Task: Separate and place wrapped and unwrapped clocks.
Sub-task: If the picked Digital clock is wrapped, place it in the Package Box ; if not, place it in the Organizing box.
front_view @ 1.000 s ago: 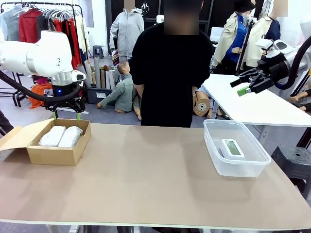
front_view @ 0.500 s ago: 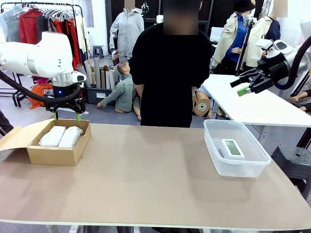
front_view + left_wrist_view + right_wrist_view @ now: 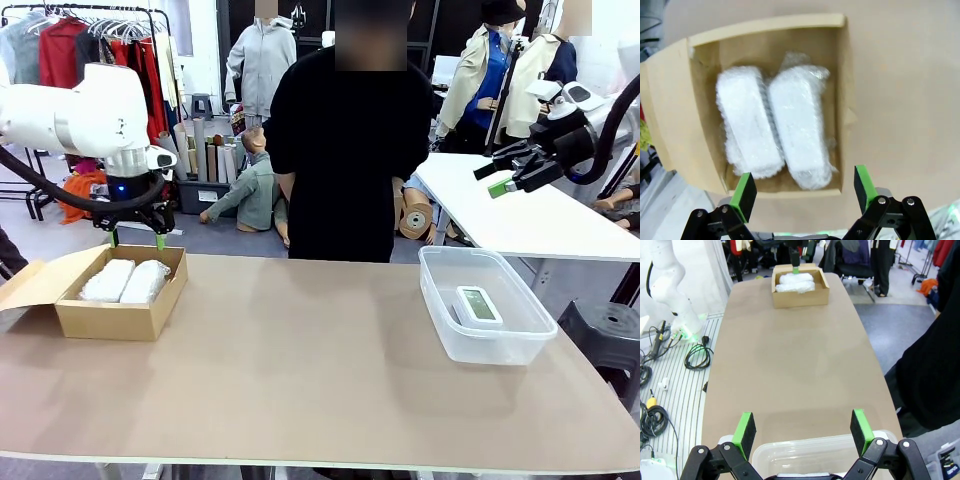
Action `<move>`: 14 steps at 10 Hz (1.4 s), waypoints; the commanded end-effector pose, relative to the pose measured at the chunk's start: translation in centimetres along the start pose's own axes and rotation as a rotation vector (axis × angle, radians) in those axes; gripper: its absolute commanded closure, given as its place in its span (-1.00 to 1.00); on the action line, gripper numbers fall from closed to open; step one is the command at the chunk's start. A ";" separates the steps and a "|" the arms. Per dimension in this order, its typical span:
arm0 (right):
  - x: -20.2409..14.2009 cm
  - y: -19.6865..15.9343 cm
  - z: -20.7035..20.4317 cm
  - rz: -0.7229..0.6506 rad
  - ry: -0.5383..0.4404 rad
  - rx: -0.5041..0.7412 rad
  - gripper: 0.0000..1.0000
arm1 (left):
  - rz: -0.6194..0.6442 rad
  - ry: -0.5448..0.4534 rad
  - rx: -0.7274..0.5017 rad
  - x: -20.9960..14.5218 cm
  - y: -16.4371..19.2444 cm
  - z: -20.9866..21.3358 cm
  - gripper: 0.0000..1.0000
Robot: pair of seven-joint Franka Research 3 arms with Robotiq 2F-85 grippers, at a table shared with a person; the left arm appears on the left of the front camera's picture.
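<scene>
Two wrapped clocks (image 3: pixel 108 280) (image 3: pixel 146 281), white bubble-wrapped lumps, lie side by side in the brown cardboard box (image 3: pixel 118 320) at the table's left end. My left gripper (image 3: pixel 136 241) hangs open just above the box's far edge, holding nothing. The left wrist view looks straight down on both wrapped clocks (image 3: pixel 747 120) (image 3: pixel 799 125) inside the box (image 3: pixel 765 25), ahead of the open left gripper (image 3: pixel 803 187) fingers. The unwrapped clock (image 3: pixel 478 305), white with a grey screen, lies in the clear tub (image 3: pixel 438 300) at the right. My right gripper (image 3: pixel 487 180) is open and empty, held high behind the tub.
A person in black (image 3: pixel 345 150) stands at the far edge of the table, hands behind the back. The right wrist view looks over the open right gripper (image 3: pixel 802 431) and the tub rim (image 3: pixel 815 447) along the bare tabletop (image 3: pixel 790 365) to the box (image 3: pixel 800 296).
</scene>
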State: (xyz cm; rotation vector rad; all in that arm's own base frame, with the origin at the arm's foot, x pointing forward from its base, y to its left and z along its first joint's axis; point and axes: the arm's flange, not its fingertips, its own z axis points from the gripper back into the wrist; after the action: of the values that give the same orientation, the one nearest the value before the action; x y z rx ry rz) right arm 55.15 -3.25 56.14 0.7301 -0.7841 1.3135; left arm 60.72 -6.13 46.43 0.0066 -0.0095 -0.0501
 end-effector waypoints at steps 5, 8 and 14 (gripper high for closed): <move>0.2 0.0 0.1 0.004 -0.003 -0.002 -1.00 | -0.518 -0.023 -0.460 -1.7 1.9 6.6 -1.00; 0.2 0.0 0.1 0.004 -0.003 -0.002 -1.00 | -0.766 -0.446 -0.475 -2.4 2.1 9.3 -1.00; 0.2 0.0 0.1 0.004 -0.003 -0.002 -1.00 | -0.959 -0.593 -0.389 -1.5 1.6 12.4 -1.00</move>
State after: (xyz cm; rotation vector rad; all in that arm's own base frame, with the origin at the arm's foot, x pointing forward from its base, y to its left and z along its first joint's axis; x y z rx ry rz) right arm 55.15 -3.24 56.14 0.7301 -0.7841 1.3136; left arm 58.68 -4.61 58.65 -0.3888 -0.6252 -1.0628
